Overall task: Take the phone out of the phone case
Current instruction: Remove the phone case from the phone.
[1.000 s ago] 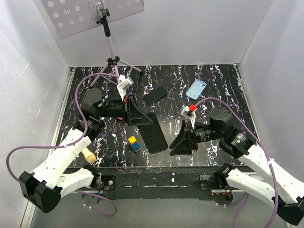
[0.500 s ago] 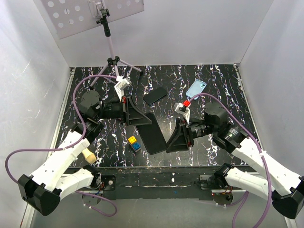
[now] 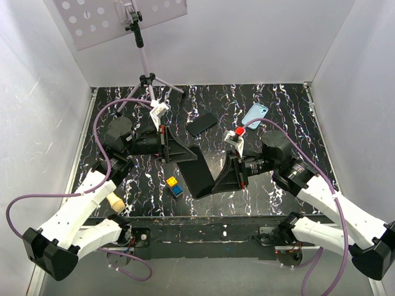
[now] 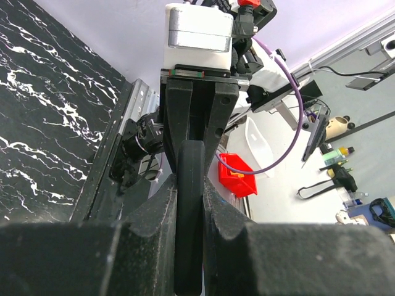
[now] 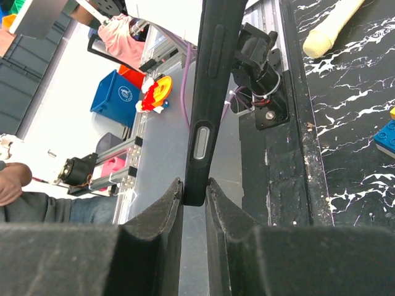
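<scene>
marbled table (image 3: 290, 102) | left hand (image 3: 186, 153) pinches black slab (image 3: 201, 176) | right hand (image 3: 217, 184) likewise | ends hidden

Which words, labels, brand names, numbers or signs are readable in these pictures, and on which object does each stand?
No text can be read in any view.
Blue bin: round white emblem, too blurred to read.
Held black phone: a side button only, no marking.
Light blue phone case: no print visible.

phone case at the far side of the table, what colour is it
The phone case is light blue, seen best in the top external view.
</scene>
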Motion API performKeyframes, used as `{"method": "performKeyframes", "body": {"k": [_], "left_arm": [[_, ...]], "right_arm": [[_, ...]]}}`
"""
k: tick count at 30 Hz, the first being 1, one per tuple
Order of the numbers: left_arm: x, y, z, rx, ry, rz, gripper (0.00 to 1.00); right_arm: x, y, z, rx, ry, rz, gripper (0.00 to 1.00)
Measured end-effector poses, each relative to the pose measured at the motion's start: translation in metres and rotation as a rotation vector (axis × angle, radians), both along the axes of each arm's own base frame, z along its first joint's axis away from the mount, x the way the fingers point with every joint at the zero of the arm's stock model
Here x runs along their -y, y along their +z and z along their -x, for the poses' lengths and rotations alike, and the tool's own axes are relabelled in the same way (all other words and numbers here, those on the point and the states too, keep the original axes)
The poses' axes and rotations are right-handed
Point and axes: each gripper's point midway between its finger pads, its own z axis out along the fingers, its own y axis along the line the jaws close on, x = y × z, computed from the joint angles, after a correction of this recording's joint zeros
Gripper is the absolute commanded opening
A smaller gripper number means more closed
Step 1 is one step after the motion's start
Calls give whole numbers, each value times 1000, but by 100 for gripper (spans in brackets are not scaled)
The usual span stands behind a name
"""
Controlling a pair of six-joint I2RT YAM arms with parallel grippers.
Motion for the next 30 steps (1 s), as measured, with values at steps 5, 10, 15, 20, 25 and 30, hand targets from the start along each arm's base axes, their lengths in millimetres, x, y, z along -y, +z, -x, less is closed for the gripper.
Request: {"method": "performKeyframes", "body": {"k": [5, 10, 15, 20, 25, 30], "left_arm": [[0, 3, 2, -26, -12, 10, 0], [3, 6, 2, -97, -57, 34, 0], [3, 15, 3, -136, -86, 82, 0], [-2, 38, 6, -133, -100, 162, 0], [-6, 61, 7, -137, -106, 243, 0], [-7, 73, 3, -203, -96, 289, 0]], "right_arm": [[1, 3, 4, 39, 39, -27, 1], [6, 11, 7, 134, 45, -76, 1], [6, 25, 11, 187, 79, -124, 1], [-3, 50, 13, 205, 182, -208, 1], [-6, 76, 17, 259, 289, -275, 1], [-9, 93, 16, 315, 338, -305, 1]]}}
